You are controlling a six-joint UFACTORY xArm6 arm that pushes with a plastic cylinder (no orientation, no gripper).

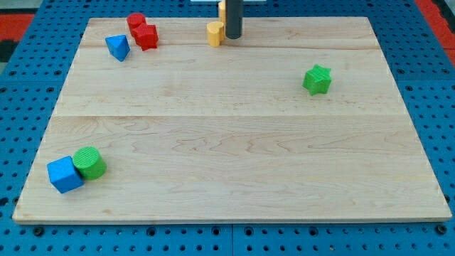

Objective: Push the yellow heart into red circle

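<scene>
Near the view's top edge of the wooden board (234, 142), my tip (233, 36) stands touching the right side of the yellow heart (215, 33). It is a bare rod and grasps nothing. The red circle (136, 22) lies to the view's left of the heart, well apart, against a red block (147, 37). I judge a leftward push fits, the tip being already behind the heart.

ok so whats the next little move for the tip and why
Probably a short push toward the view's left. My tip sits right against the view's right side of the yellow heart, and the red circle lies further left along the board's top edge, next to another red block. Pushing left should slide the heart toward it.
</scene>
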